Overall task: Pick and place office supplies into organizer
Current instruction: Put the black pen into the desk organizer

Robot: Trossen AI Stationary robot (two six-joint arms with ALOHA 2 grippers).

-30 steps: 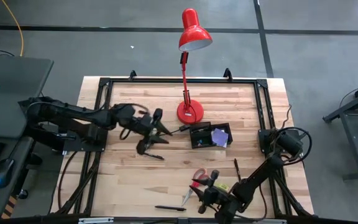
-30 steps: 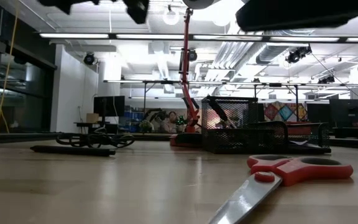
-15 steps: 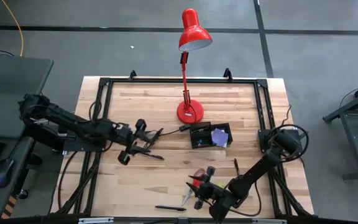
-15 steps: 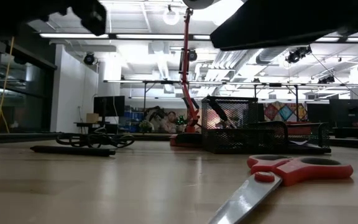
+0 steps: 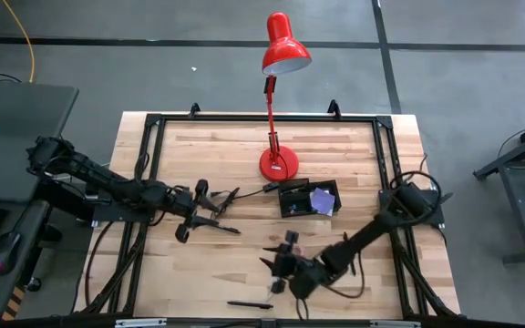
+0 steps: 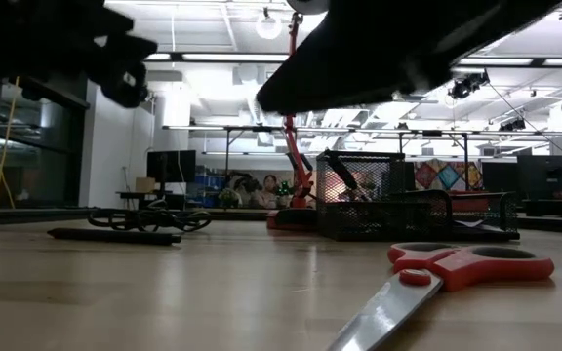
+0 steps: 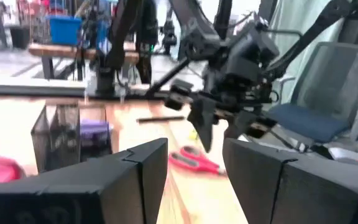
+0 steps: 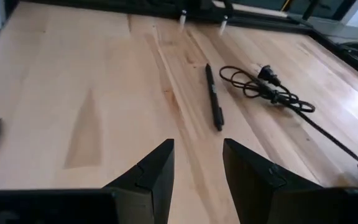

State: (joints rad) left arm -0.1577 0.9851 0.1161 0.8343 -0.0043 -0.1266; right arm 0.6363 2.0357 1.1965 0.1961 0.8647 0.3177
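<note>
The red-handled scissors (image 6: 437,278) lie flat on the table near its near edge and also show in the left wrist view (image 7: 194,160). My right gripper (image 5: 278,264) hovers open above them, pointing toward the table's left. The black mesh organizer (image 5: 301,199) stands right of centre with a purple sticky pad (image 5: 322,198) inside. My left gripper (image 5: 203,210) is open at the table's left-centre, well above a black pen (image 5: 223,228). Another pen (image 5: 249,305) lies by the near edge. The yellow-green piece is hidden in the high view but shows in the left wrist view.
The red lamp's base (image 5: 279,164) stands just beyond the organizer. A black coiled cable (image 8: 266,90) lies beside the left gripper, near the pen (image 8: 213,96). A black frame rail (image 5: 262,118) borders the table. Bare wood lies left of the scissors.
My right gripper has moved from the near edge toward the far-left, ending over the scissors. My left gripper has drawn back toward the table's left and slightly nearer. Both arms have come lower in the low view. The scissors, pens and organizer have stayed put.
</note>
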